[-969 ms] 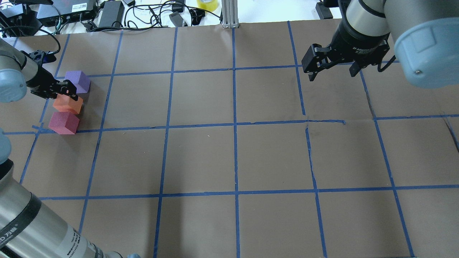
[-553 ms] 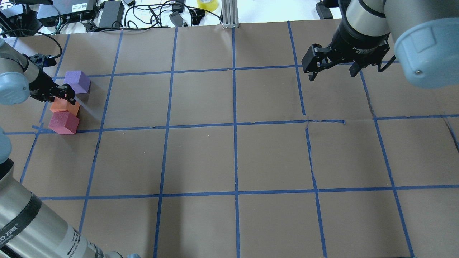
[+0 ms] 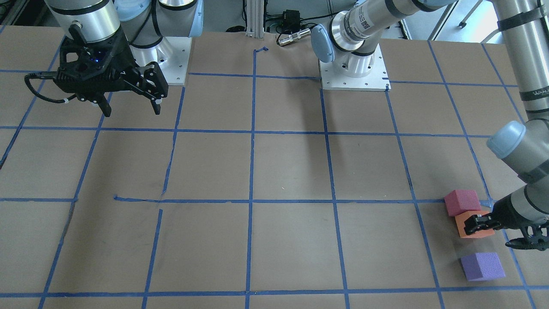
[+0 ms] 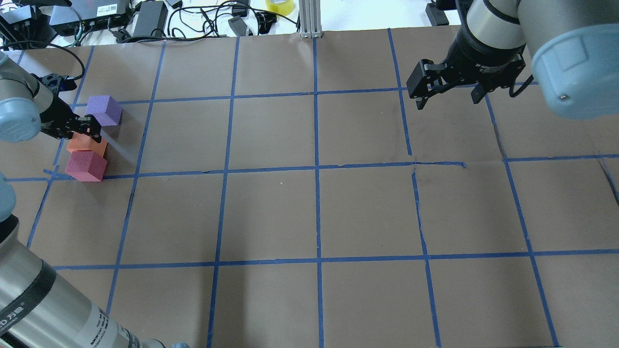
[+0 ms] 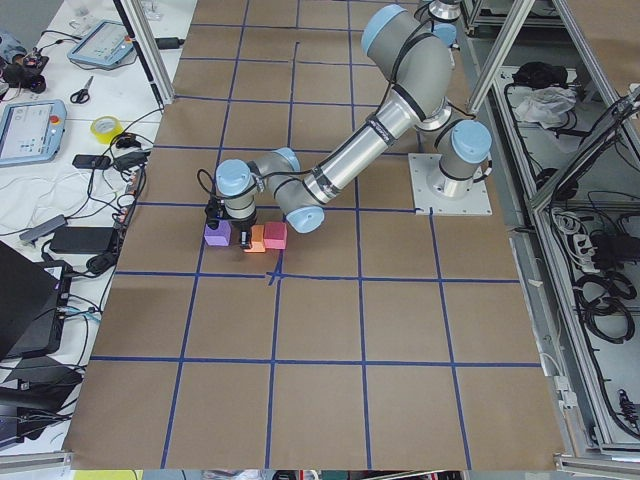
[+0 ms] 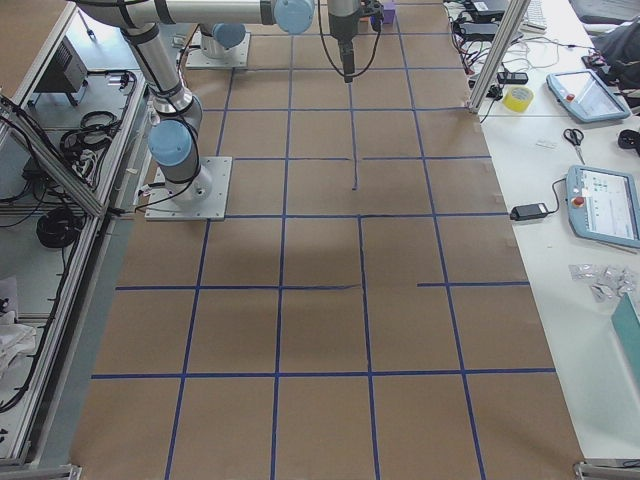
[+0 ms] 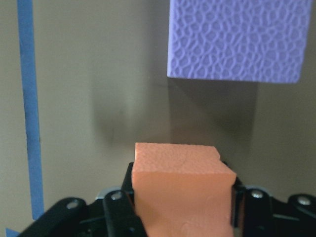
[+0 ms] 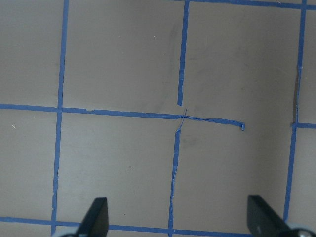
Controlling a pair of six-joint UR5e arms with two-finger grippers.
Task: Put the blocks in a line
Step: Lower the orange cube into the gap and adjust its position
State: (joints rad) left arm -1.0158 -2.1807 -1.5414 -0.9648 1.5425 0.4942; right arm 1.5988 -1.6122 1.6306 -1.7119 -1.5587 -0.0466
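Left gripper [image 7: 181, 207] is closed on the orange block [image 4: 84, 144], with a finger pressed against each side. That block touches the pink block [image 4: 86, 166] on its robot-facing side. The purple block [image 4: 103, 109] sits just beyond it across a small gap. The three make a rough row near the left end of the bench [image 4: 314, 212]. Whether the orange block rests on the surface or is slightly raised cannot be told. Right gripper [image 4: 449, 100] hangs well apart over the bench's far right, fingers spread wide and holding nothing. Blue tape lines [image 4: 316, 166] divide the brown surface into squares.
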